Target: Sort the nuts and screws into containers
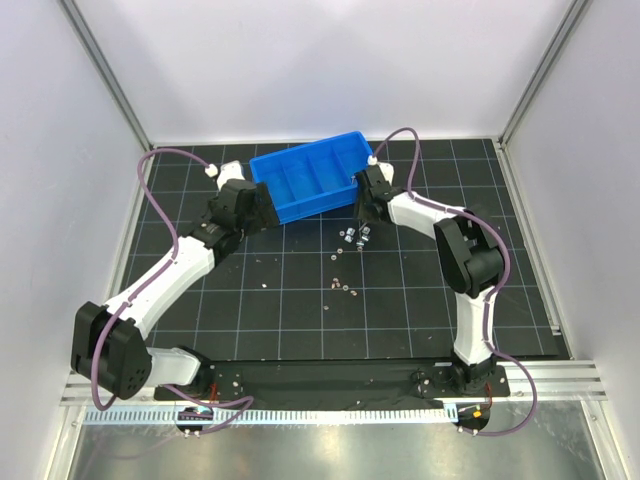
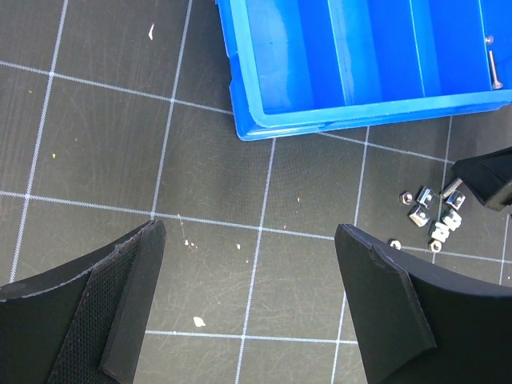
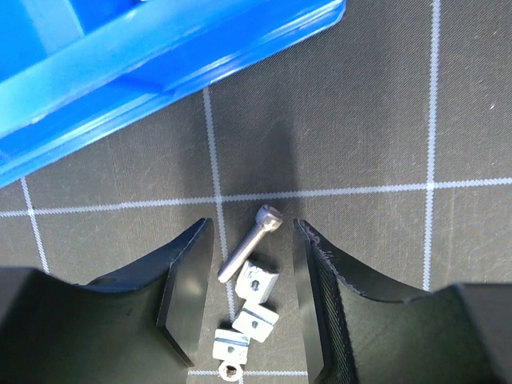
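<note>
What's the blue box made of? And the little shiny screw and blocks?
The blue tray looks like plastic: smooth, glossy, evenly coloured, with moulded dividers. The screw and the nuts beside it look like bare metal, probably steel: silvery, bright, sharp-edged.

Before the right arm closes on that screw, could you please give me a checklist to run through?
1. Slender silver metal screw lies between the right gripper fingers: ok.
2. Screw alone in the gap: not ok; three blocky silver nuts lie there too, one right beside its shaft.
3. Right gripper open, gripping nothing: ok.
4. Fingertips down at the black grid mat: cannot tell.
5. Left gripper open, over bare mat, away from the pile: ok.
6. Bright blue plastic divided tray close by: ok.
</note>
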